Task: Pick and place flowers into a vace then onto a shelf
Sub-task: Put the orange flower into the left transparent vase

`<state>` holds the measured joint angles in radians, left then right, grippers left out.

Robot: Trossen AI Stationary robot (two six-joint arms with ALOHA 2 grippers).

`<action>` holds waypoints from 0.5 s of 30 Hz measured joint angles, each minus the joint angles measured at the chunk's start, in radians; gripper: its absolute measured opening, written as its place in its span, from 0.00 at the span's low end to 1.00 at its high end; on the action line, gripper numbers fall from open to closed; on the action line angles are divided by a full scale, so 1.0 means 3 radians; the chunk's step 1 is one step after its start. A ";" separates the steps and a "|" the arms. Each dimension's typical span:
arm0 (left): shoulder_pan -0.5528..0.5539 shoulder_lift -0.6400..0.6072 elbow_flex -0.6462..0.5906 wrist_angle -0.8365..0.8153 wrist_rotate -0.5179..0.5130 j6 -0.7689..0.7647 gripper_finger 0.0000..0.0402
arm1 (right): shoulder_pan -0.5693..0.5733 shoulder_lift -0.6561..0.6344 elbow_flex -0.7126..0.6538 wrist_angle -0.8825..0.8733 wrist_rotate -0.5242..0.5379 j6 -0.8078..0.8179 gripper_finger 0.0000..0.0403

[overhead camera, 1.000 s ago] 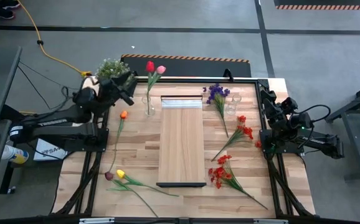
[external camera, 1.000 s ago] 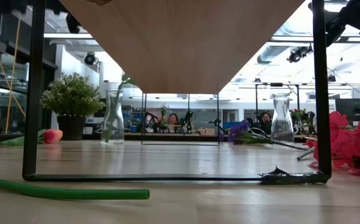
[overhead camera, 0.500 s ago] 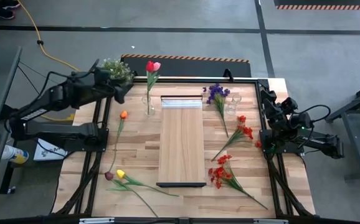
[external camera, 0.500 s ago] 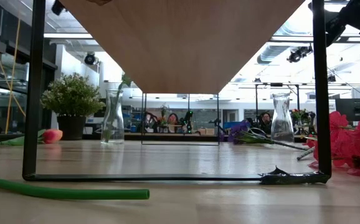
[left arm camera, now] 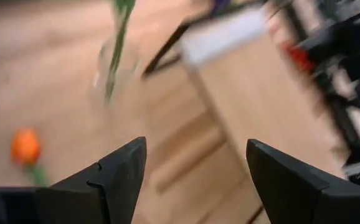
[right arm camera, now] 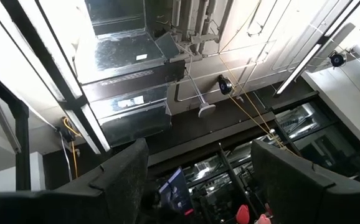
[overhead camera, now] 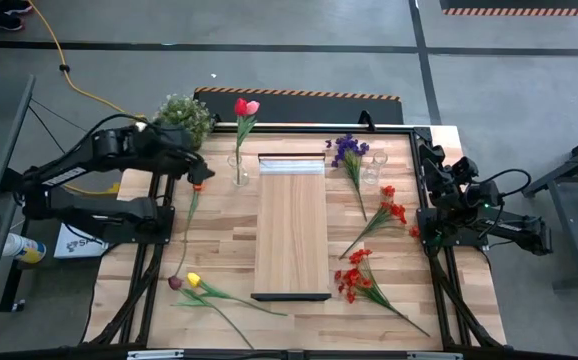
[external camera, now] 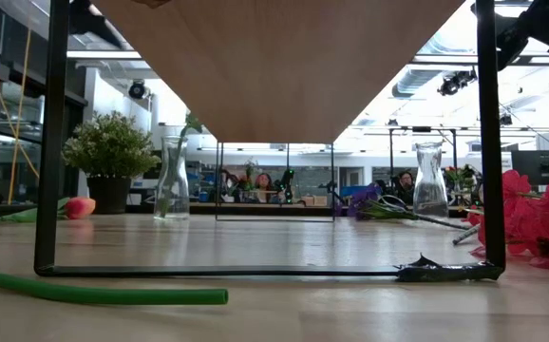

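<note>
Hovering over the left side of the desk, my left tool stands wide and empty just above the orange tulip, whose stem runs from the blossom toward the near edge, roughly parallel to the shelf. The vase with two tulips already in it stands just beyond, between that flower and the shelf. My right tool, also spread and empty, waits raised at the desk's right edge, far from this flower, so I judge the pick falls to the left.
</note>
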<state>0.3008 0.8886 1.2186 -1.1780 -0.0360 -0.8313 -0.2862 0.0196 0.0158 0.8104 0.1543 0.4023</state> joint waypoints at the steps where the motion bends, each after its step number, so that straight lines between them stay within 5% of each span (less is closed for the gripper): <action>1: -0.0001 0.0038 -0.0001 -0.0123 0.0055 -0.0083 0.77 | 0.0000 0.0000 0.0000 -0.0001 0.0000 -0.0001 0.68; 15: -0.0096 0.0710 -0.0005 -0.0614 0.0225 -0.0379 0.77 | 0.0001 0.0000 -0.0001 -0.0003 -0.0003 -0.0060 0.67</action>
<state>0.2719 1.1016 1.2171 -1.3623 0.0315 -0.9449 -0.2859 0.0196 0.0157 0.8097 0.1535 0.3843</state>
